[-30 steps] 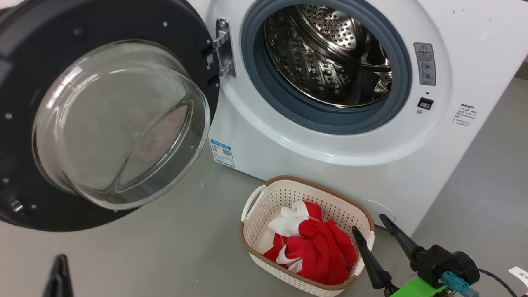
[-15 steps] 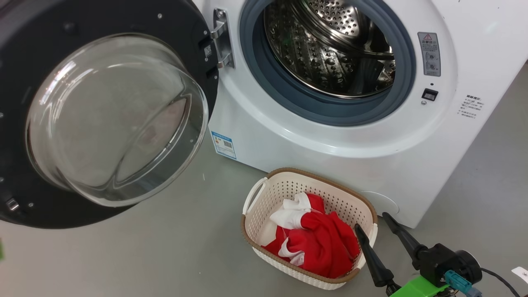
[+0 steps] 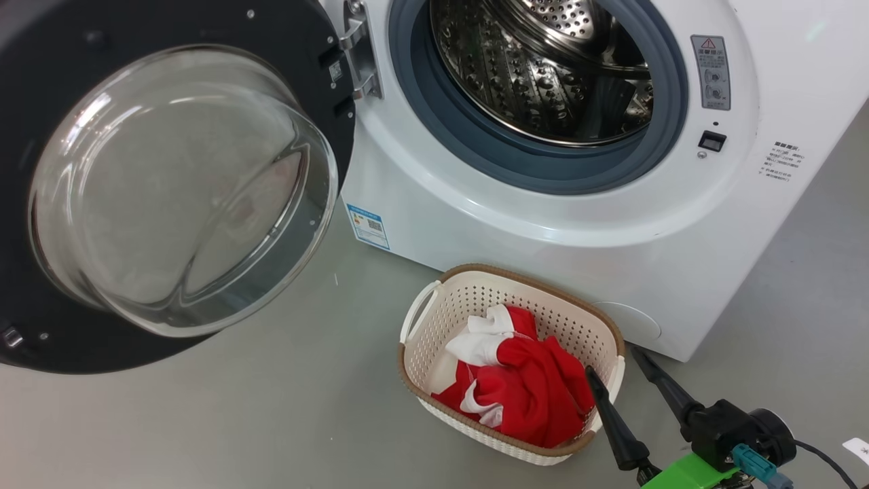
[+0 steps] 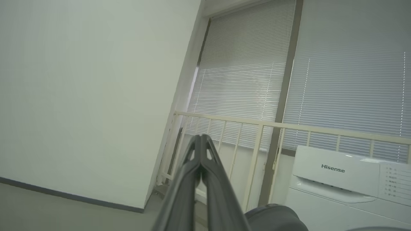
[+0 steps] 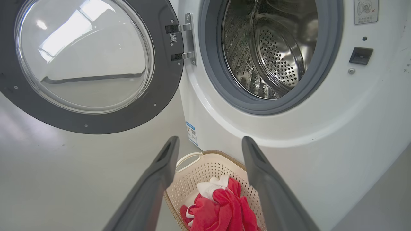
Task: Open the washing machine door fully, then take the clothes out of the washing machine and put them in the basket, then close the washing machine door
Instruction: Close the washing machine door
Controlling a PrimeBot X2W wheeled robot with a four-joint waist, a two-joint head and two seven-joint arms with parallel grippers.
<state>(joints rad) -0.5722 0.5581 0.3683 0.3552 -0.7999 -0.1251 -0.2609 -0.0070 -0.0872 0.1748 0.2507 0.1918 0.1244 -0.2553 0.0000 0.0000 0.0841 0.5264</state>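
The washing machine door (image 3: 176,190) stands swung wide to the left, its glass bowl bulging toward us and its black rim hanging on the metal hinge (image 3: 358,58) at the left edge of the opening. The washing machine (image 3: 543,231) shows most of its mouth: a grey gasket (image 3: 529,173) rings the shiny perforated drum (image 3: 536,75).

Down on the grey floor (image 3: 271,407), the basket (image 3: 424,353) sits just in front of the machine's lower front, its far brown rim close to the white panel. The clothes (image 3: 529,394) lie inside it, a red heap with white folds, piled toward its right side.

The right gripper (image 3: 612,360) hangs by the basket's near right corner with its fingers spread wide and gripping nothing. One tip crosses the rim line and the other sits outside it, beside the machine's base; I cannot tell whether either touches.

There is a broad run of bare floor between the door's lower edge and the basket's left handle.

The left gripper (image 4: 200,138) is pressed tight together with nothing between its fingers, pointing up at a pale wall (image 4: 80,96), window blinds (image 4: 244,64) and a cream railing (image 4: 257,123).
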